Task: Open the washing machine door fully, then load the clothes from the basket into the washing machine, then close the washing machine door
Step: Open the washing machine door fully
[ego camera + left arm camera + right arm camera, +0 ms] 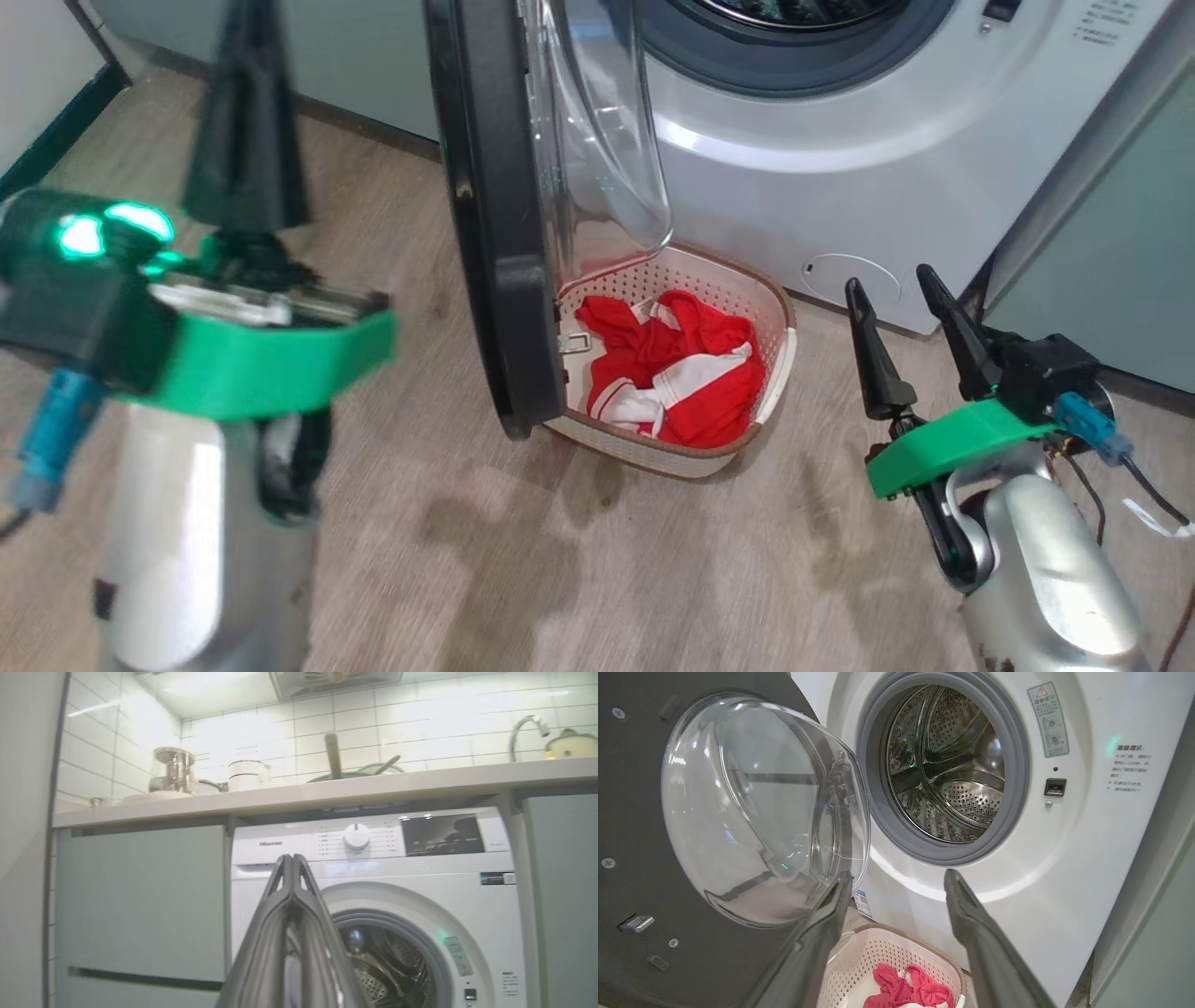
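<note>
Leftmost, the left gripper (pixel 292 859) has its two long dark fingers pressed together, empty; the round black-ringed, glass-bowled washing machine door (pixel 485 215) stands swung wide; past its lower edge the cream perforated plastic basket (pixel 782 322) sits on the wood-look floor (pixel 560 560) just before the big white washing machine (pixel 840 177), with red-and-white clothes (pixel 686 369) inside; the right gripper (pixel 889 280) is spread, empty.

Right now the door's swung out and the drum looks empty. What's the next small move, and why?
Probably lower the left gripper into the basket onto the red clothes. Its jaws stand empty, the washing machine door is swung clear of the drum mouth, and the clothes lie uncovered.
</note>
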Robot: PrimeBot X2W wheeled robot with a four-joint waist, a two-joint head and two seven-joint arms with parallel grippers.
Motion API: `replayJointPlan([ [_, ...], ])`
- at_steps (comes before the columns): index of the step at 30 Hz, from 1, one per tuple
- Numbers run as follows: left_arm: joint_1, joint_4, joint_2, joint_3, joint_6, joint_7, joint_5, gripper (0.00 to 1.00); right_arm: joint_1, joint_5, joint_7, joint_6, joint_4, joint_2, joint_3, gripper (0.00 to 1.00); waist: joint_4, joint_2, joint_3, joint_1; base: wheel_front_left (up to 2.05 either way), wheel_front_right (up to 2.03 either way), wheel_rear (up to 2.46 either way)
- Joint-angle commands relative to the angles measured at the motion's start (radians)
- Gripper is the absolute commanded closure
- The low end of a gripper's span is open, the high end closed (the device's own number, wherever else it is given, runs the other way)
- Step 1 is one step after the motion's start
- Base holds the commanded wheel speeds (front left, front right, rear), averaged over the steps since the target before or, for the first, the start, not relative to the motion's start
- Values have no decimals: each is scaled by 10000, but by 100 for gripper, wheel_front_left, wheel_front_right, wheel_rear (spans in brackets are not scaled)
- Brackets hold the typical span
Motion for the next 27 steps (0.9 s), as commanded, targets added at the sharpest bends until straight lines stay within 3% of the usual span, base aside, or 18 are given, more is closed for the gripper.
replayJointPlan([
  [1, -311, -643, 167, -174, -87, 33, 35, 100, -343, 115, -87, 0, -243, 112, 235, 0, -64, 0, -13, 0, 0, 0, 0],
  [6, 55, -1226, 109, -1772, -202, 402, -221, 100, -325, 140, -92, 0, -170, 112, 280, 0, -181, 0, -38, 0, 0, 0, 0],
  [13, 823, -824, 87, -3504, -147, 1095, -806, 100, -329, 154, -96, 0, -75, 112, 305, 0, -240, 0, -21, 0, 0, 0, 0],
  [27, 1808, 218, 81, -5256, 138, 1631, -2280, 100, -306, 209, -71, 0, 77, 112, 393, 0, -229, 0, 26, 0, 0, 0, 0],
])
